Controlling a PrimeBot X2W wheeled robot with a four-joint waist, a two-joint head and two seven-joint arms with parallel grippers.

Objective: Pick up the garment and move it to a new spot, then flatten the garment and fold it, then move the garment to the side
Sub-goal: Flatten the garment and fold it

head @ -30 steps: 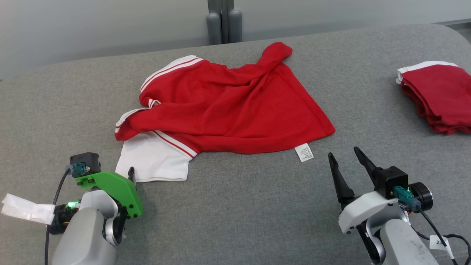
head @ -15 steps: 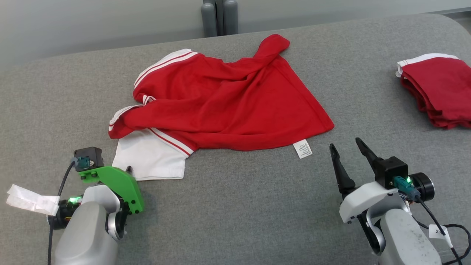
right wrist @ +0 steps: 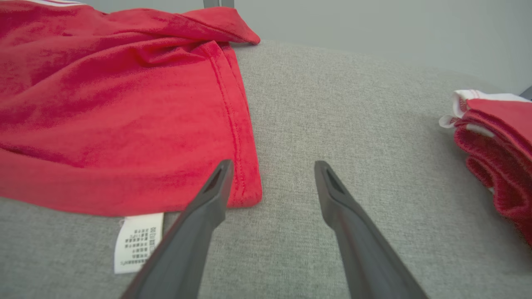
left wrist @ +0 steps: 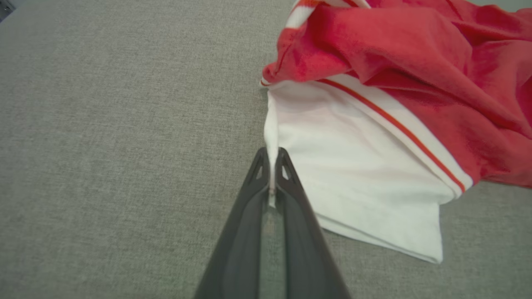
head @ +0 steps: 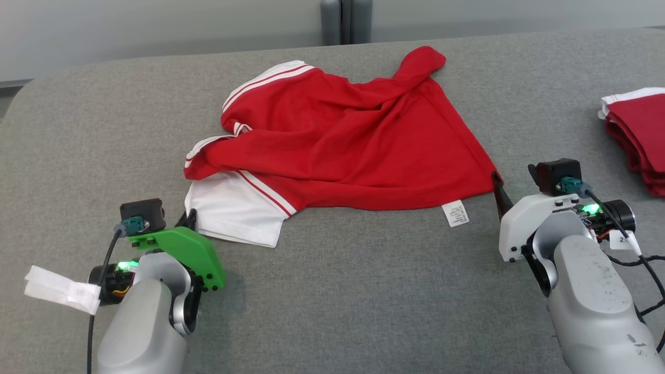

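Garment [head: 353, 145]: red jersey with white striped trim, crumpled, lying mid-worktop [head: 332, 291] on grey fabric.
Left gripper [left wrist: 272, 155]: fingers together, clamped on the near-left edge of the white sleeve [left wrist: 353, 174]; the cloth edge rises between the tips.
Right gripper [right wrist: 273, 166]: fingers apart, nothing held. One fingertip is at the garment's near-right hem corner, contact not discernible; the other is over bare worktop.
Care label [right wrist: 137, 241]: white, flat on the worktop, just beside that corner.
Folded pile [head: 636, 135]: red and white garments, far right, well apart.
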